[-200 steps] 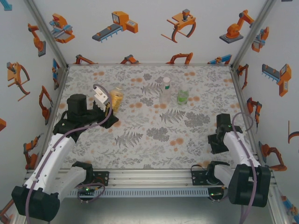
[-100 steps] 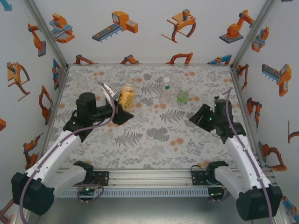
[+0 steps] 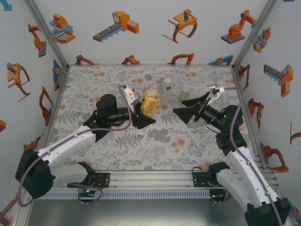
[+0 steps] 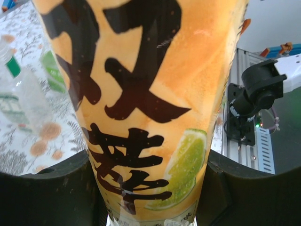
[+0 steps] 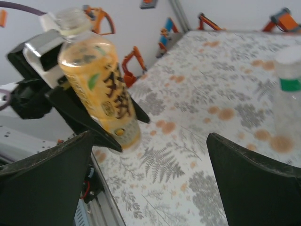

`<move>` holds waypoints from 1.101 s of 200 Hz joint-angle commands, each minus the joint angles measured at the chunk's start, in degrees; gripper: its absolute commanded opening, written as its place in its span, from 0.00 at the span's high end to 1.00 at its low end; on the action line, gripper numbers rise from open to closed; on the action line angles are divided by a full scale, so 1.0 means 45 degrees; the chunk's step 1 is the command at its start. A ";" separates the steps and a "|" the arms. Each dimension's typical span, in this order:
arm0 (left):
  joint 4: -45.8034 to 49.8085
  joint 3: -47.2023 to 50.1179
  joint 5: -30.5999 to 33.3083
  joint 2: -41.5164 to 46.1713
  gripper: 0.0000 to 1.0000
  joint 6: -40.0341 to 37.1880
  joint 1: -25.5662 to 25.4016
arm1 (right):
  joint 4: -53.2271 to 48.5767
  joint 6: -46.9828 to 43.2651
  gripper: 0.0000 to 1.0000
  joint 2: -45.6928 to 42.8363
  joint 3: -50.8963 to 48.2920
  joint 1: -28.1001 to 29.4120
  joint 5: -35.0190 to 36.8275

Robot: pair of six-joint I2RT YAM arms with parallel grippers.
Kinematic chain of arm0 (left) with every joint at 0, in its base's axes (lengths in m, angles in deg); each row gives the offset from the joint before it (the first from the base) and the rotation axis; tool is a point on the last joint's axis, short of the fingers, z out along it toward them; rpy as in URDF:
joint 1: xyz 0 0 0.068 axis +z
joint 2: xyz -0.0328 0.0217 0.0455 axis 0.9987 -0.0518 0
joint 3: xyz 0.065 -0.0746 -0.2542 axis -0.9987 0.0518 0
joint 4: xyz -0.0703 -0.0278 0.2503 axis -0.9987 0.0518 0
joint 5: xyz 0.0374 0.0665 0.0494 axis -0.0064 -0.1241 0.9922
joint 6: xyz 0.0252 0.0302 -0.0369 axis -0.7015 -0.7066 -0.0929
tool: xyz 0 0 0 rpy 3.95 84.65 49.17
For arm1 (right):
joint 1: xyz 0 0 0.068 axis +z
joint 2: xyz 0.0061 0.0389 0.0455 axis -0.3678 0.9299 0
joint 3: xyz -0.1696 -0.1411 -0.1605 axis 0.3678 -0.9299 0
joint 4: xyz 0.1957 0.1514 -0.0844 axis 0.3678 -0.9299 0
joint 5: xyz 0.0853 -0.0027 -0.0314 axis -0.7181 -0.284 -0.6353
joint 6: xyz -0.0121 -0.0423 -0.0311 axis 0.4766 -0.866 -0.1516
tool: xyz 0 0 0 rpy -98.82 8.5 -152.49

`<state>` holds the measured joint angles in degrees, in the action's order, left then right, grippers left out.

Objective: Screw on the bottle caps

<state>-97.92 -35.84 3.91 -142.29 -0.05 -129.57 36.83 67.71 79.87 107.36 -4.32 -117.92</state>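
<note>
My left gripper (image 3: 145, 114) is shut on the yellow-orange bottle (image 3: 150, 102) and holds it tilted above the table's middle. Its label (image 4: 141, 103) sits squeezed between both dark fingers (image 4: 47, 193). From the right wrist the same bottle (image 5: 101, 89) hangs at upper left, its pale neck top (image 5: 70, 16) blurred; cap or bare neck, I cannot tell. My right gripper (image 3: 186, 113) faces it from the right, open and empty (image 5: 150, 188). The slim colourless bottle (image 3: 166, 93) stands behind, wearing a white cap (image 3: 167, 81). The short green bottle (image 3: 184, 97) stands beside it, partly behind my right gripper.
The flower-patterned table (image 3: 155, 136) is walled at the left, back and right. An aluminium rail (image 3: 150, 179) carrying both arm bases runs along the near edge. The slim bottle (image 5: 288, 94) stands at the right edge of the right wrist view.
My left arm has carried the yellow-orange bottle from the left side toward the centre. My right arm has unfolded from the right edge and swung in, jaws open, to face the bottle.
</note>
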 commanded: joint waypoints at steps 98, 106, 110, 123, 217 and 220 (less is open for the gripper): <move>-0.3187 -0.2844 -0.1571 -0.3029 1.00 0.1120 -0.1663 | 0.4926 0.0335 0.17 0.1933 0.1003 0.1890 -0.0746; -0.3426 -0.2829 -0.1719 -0.3088 1.00 0.1198 -0.1724 | 0.4893 0.0327 0.19 0.1951 0.0969 0.1892 -0.0696; -0.3509 -0.2828 -0.1817 -0.3114 0.99 0.1244 -0.1746 | 0.4890 0.0310 0.20 0.1939 0.0964 0.1889 -0.0693; -0.3620 -0.2892 -0.2021 -0.3168 0.96 0.1330 -0.1845 | 0.4879 0.0312 0.25 0.1946 0.0925 0.1890 -0.0711; -0.3160 -0.2747 -0.1427 -0.3008 0.54 0.1090 -0.2264 | 0.3957 -0.0448 0.67 0.1204 0.0915 0.1898 -0.0852; -0.3056 -0.2734 -0.1380 -0.2975 0.50 0.1011 -0.2264 | 0.3866 -0.0508 0.67 0.1162 0.0923 0.1892 -0.0835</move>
<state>-111.85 -47.40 -3.11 -156.96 6.03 -139.19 54.25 66.73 87.26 109.89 3.77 -121.51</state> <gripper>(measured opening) 0.513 0.428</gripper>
